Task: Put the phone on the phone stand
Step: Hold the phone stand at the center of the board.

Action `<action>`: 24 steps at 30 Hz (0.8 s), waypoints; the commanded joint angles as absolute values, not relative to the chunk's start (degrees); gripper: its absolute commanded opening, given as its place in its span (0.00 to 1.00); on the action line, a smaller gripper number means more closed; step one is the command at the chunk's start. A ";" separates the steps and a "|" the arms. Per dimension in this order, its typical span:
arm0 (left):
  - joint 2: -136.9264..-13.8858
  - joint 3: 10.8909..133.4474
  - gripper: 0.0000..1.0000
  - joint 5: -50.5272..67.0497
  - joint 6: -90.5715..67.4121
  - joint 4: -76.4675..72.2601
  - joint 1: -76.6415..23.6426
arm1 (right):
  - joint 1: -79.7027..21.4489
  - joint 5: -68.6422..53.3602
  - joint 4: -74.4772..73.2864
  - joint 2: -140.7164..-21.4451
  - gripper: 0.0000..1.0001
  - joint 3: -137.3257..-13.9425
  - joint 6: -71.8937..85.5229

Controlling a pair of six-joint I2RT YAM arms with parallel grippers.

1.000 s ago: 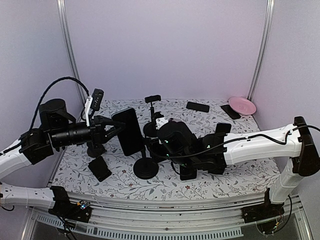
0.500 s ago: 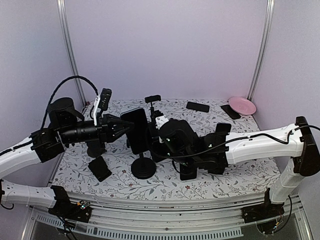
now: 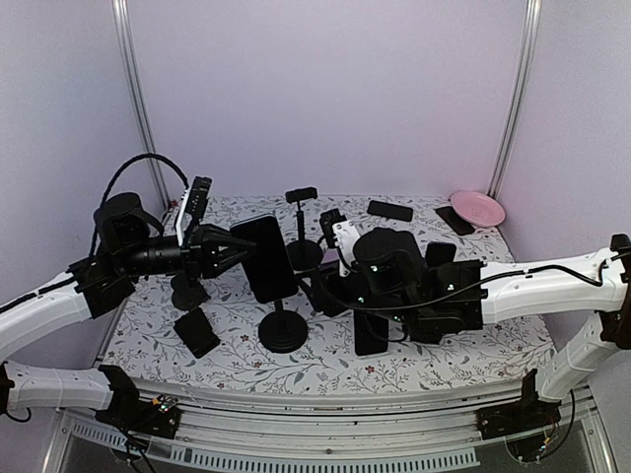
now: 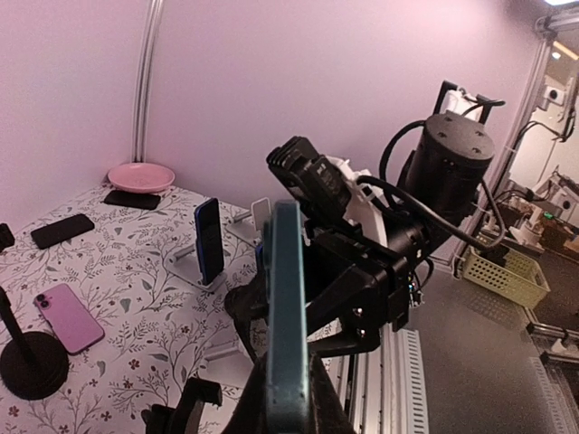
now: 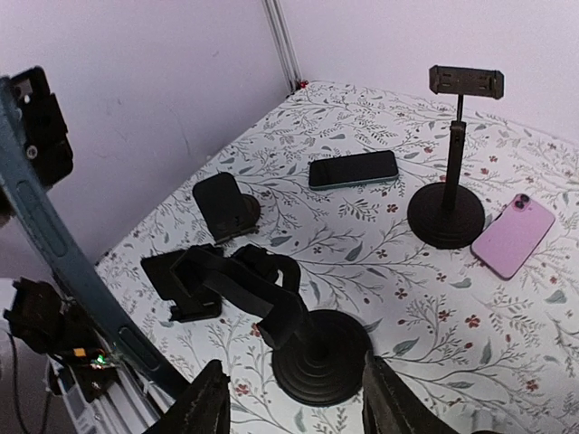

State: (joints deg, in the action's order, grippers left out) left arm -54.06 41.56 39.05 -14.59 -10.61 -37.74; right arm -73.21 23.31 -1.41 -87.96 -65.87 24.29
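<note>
Left hand (image 3: pixel 233 252) grasps phone (image 3: pixel 268 258) by phone stand (image 5: pixel 321 357); right hand (image 5: pixel 294 398) released; pink phone (image 5: pixel 511 237) nearby.

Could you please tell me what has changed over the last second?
The left gripper carried the phone rightward toward the phone stand. The right gripper opened, apparently releasing the stand's holder, and drew back to the right. The left gripper's hold, the pink plate and the rear stand are unchanged.
</note>
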 commanded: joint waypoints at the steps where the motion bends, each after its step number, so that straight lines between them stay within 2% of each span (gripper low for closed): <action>1: -51.08 42.78 0.00 44.57 -14.25 -15.03 -33.78 | -72.07 16.65 6.19 -85.45 0.70 -62.25 24.43; 3: -49.79 43.17 0.00 44.43 -14.68 -14.41 -31.97 | -71.75 16.32 7.73 -85.14 0.98 -61.34 24.65; 4: -49.49 43.42 0.00 44.53 -14.94 -14.11 -31.02 | -71.59 15.73 8.48 -85.04 0.99 -61.09 24.68; 13: -48.50 43.73 0.00 44.22 -16.38 -13.28 -27.03 | -71.33 14.98 10.75 -87.31 1.00 -61.58 23.98; 21: -47.90 44.12 0.00 43.99 -16.87 -13.10 -25.22 | -71.44 19.12 5.89 -92.28 0.76 -66.13 26.31; 24: -48.24 44.36 0.00 44.25 -16.96 -13.18 -24.89 | -72.49 23.36 3.64 -94.40 0.71 -68.55 26.53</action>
State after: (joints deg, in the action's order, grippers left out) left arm -48.99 42.22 43.55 -16.32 -10.39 -26.02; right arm -71.37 17.82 6.74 -91.88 -64.69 25.50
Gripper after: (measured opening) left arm 0.034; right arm 0.745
